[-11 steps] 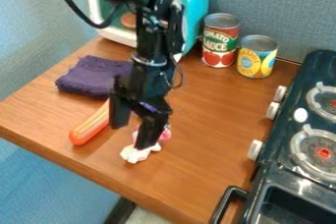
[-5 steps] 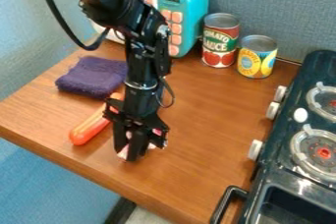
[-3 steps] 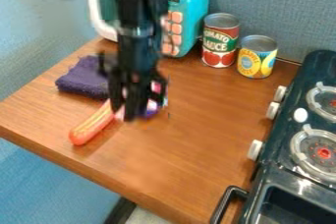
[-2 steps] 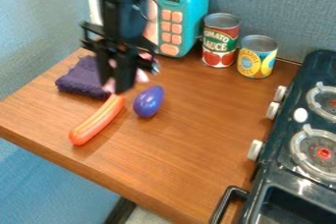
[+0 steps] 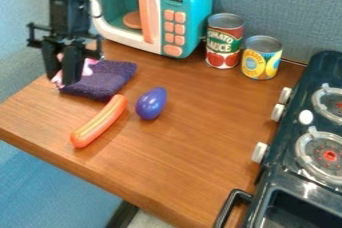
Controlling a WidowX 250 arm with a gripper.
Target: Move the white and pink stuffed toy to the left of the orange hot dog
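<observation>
Jaws, seemingly gripping the pink-and-white toy (image 5: 87, 67), moved over to the purple cloth (image 5: 107, 79), away from the egg (image 5: 151, 103); toy relocated, no release seen.

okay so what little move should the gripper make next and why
I'd probably ease the gripper slightly toward the middle of the purple cloth before letting go. The pink and white toy is between its fingers, by the cloth's far-left edge; whether they touch is unclear.
</observation>
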